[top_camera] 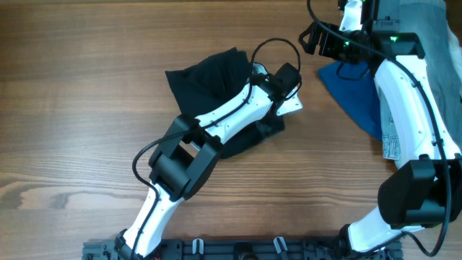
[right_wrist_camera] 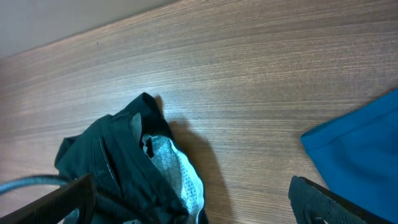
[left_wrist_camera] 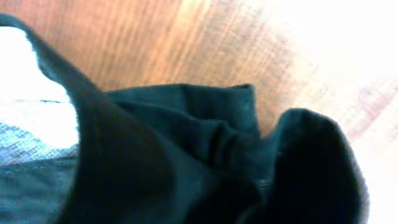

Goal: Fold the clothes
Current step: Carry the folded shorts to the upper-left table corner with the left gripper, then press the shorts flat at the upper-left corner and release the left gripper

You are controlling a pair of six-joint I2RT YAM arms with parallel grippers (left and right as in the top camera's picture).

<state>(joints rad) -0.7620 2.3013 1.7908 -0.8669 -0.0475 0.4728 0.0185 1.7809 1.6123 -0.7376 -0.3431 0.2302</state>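
Observation:
The black clothes (top_camera: 209, 76) lie bunched at the table's middle, with a pale waistband lining (top_camera: 292, 107) showing at their right edge. My left gripper (top_camera: 285, 78) is over that right edge. In the left wrist view the black fabric (left_wrist_camera: 186, 155) fills the frame close up and hides the fingers, which are still open but closing. My right gripper (top_camera: 315, 37) is open and empty at the far side of the table, right of the clothes. Its wide-spread fingers (right_wrist_camera: 199, 208) frame the clothes (right_wrist_camera: 112, 162) and the pale lining (right_wrist_camera: 180, 174).
A bright blue cloth (top_camera: 354, 90) lies on the table to the right of the clothes, under the right arm, and also shows in the right wrist view (right_wrist_camera: 360, 143). A grey-blue cloth (top_camera: 437, 29) lies at the far right corner. Bare wood (top_camera: 72, 108) lies to the left.

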